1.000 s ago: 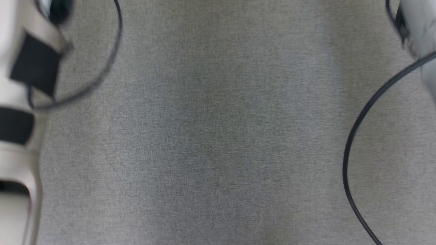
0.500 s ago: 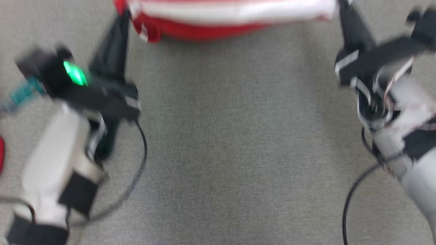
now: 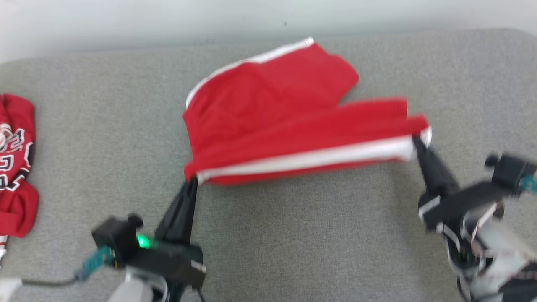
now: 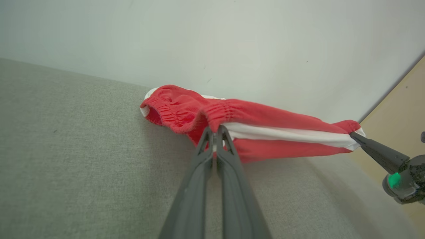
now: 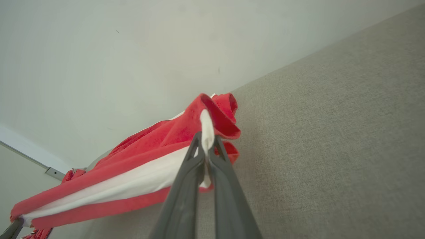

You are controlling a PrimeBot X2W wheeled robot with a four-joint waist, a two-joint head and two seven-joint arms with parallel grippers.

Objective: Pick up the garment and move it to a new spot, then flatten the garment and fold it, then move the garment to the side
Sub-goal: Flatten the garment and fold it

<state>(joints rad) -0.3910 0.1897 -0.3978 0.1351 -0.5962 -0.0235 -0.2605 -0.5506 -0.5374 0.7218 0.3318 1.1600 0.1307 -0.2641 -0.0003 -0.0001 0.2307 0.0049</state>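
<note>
Since a second ago the head camera has swung upward: then it looked at bare grey cloth and two pale forearms, and now it takes in both grippers, the garment and the far edge of the grey fabric-covered worktop (image 3: 293, 235) against a pale wall (image 3: 126, 21).

Only one thing carries writing, a second red garment (image 3: 14, 163) at the left edge of the head view. It has black-and-white lettering, but this is partly cut off by the frame and too blurred to read.

The left gripper (image 3: 191, 182) is clenched on the red shorts (image 3: 268, 117). Its fingertips are pinched together over the gathered elastic waistband at the near-left corner. The left wrist view shows the two dark fingers meeting with fabric bunched between them. A green light (image 3: 142, 241) glows on the gripper's body, and a grey cable (image 3: 46, 282) trails from it to the left.

The right gripper (image 3: 415, 140) is likewise clamped tight. It grips the near-right corner, where the broad white stripe (image 3: 310, 161) ends, and the right wrist view shows a fold of white cloth standing up between its fingertips.

The shorts lie towards the far edge of the worktop, close to the wall. The near, striped edge is drawn out straight between the two grippers and raised a little off the cloth. The rest spreads back in loose folds on the surface, well apart from the second garment.
</note>
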